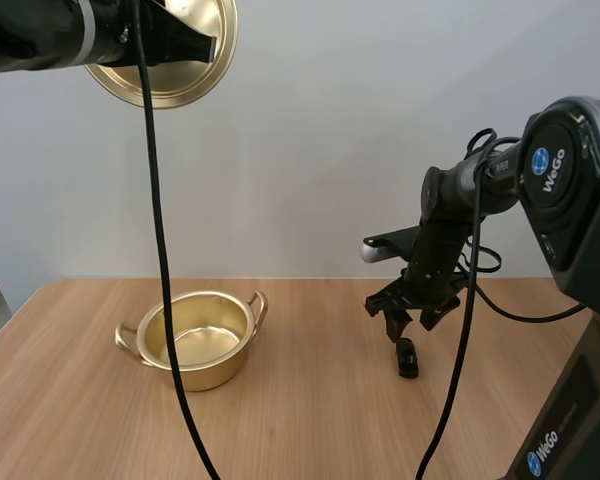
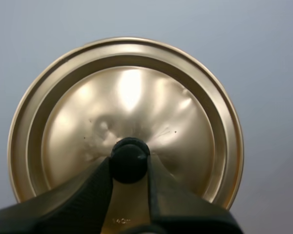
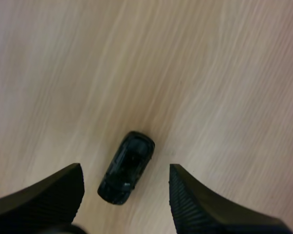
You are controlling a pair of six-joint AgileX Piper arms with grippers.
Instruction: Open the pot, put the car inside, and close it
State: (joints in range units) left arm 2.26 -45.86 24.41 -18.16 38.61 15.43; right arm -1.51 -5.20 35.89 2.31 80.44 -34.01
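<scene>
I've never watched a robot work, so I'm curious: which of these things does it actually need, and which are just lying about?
Part of the job: pot; lid, held by the left gripper; car, under the open right gripper.
Just there: table.

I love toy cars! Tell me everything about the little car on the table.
The car is small, glossy and black, with a rounded roof and dark windows. It rests roof up on the wooden table, right of the pot, touching nothing else. The open right gripper hovers above, one finger either side.
</scene>
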